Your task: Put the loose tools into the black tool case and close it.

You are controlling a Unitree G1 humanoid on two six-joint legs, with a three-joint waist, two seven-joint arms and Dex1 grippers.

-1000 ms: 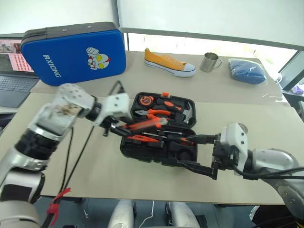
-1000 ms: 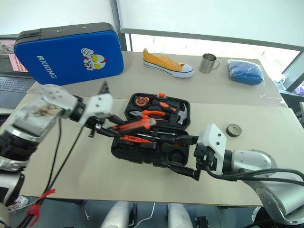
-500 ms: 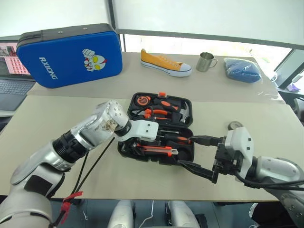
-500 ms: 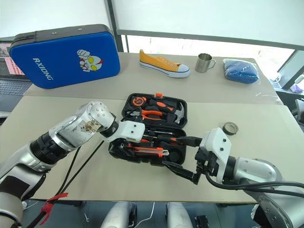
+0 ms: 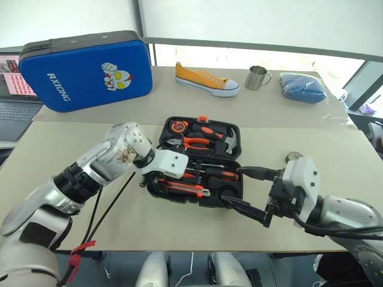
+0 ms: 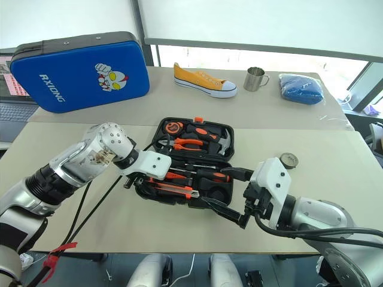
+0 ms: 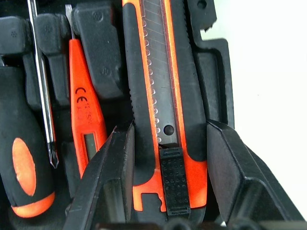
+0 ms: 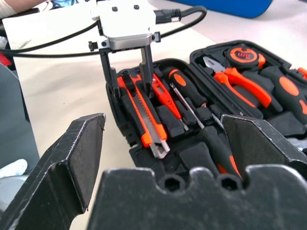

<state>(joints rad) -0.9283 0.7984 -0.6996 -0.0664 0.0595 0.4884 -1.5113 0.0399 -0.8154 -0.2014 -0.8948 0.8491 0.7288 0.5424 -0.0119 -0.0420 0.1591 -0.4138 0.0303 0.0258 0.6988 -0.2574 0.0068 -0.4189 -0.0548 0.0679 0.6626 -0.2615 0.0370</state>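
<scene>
The black tool case lies open in the middle of the table. My left gripper points down into its front half, shut on the orange-black utility knife, which rests in its recess along the front edge. Beside the knife lie the slim orange tester pen and a screwdriver; another orange-and-black handle sits further right. My right gripper hangs open at the case's front right corner, holding nothing. The small dark tape roll lies on the table to the right of the case.
The back half of the case holds pliers, a hammer and a tape measure. Along the far table stand the blue RXIONG case, a yellow shoe, a metal mug and a blue bundle. A black cable trails from my left arm.
My left gripper has tipped downward and lowered the utility knife from above the case into the front half. The right gripper has kept its place, still open.
</scene>
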